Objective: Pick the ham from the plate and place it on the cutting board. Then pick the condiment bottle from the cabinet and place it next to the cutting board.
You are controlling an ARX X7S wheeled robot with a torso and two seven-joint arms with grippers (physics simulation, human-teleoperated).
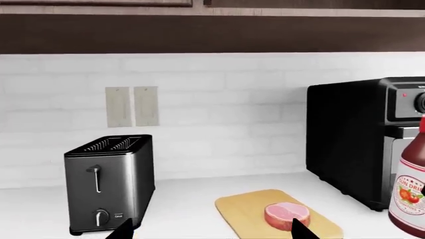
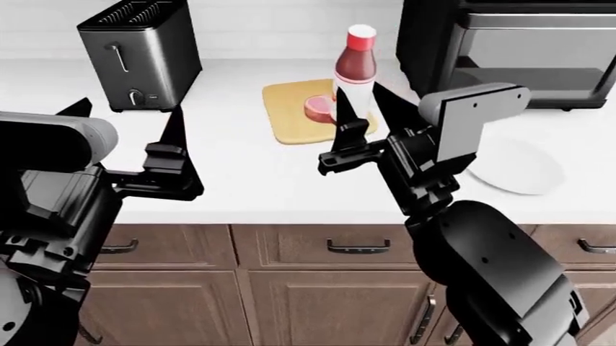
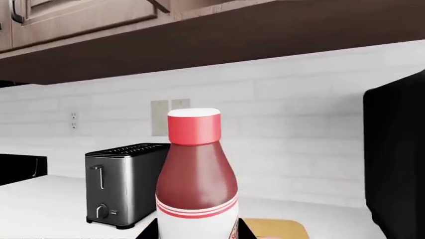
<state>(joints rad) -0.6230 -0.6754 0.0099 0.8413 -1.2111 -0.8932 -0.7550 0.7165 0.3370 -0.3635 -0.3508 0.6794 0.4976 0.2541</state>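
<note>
The pink ham [image 2: 318, 107] lies on the tan cutting board [image 2: 288, 115], also seen as ham [image 1: 287, 214] on the cutting board [image 1: 247, 209] in the left wrist view. My right gripper [image 2: 358, 97] is shut on the condiment bottle [image 2: 356, 68], red with a red cap, upright beside the board's right edge. The bottle [image 3: 197, 184] fills the right wrist view, with a dark finger against each side of it in my right gripper [image 3: 198, 231]. Its base is hidden. My left gripper [image 2: 130, 119] is open and empty. The white plate [image 2: 520, 166] sits bare at the right.
A steel toaster [image 2: 140, 50] stands at the back left of the white counter [image 2: 241, 173]. A black countertop oven [image 2: 510, 50] stands at the back right. Wall cabinets [image 3: 99, 20] hang above. Drawers [image 2: 356, 249] lie below the counter's front edge.
</note>
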